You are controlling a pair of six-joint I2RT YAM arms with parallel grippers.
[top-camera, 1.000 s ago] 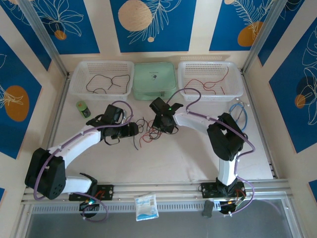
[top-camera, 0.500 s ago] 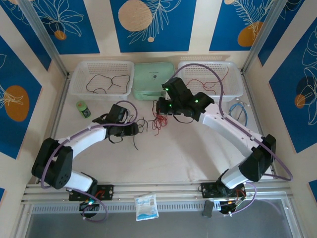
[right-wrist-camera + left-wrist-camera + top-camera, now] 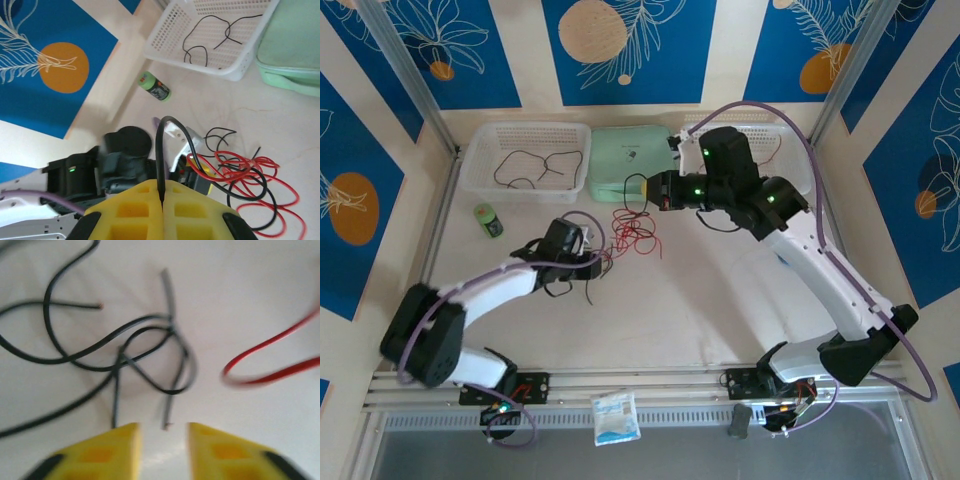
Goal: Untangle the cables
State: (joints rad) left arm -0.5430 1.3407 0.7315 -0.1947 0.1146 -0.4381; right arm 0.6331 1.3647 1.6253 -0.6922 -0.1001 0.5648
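Flanking a mint box [image 3: 632,155], white baskets [image 3: 472,168] sit far; mid-table, the right gripper [image 3: 162,189] pinches a black cable [image 3: 158,150] above red cables [image 3: 635,232], while the left gripper [image 3: 162,435], half-open and empty, faces loose black cables [image 3: 116,385].

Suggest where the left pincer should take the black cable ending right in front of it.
Probably the loose end of the black cable, the short straight stretch just ahead of the left pincer. Come straight forward and down: it runs in line with the gap, so the pincer closes across it, clear of the crossings beyond and the red cable.
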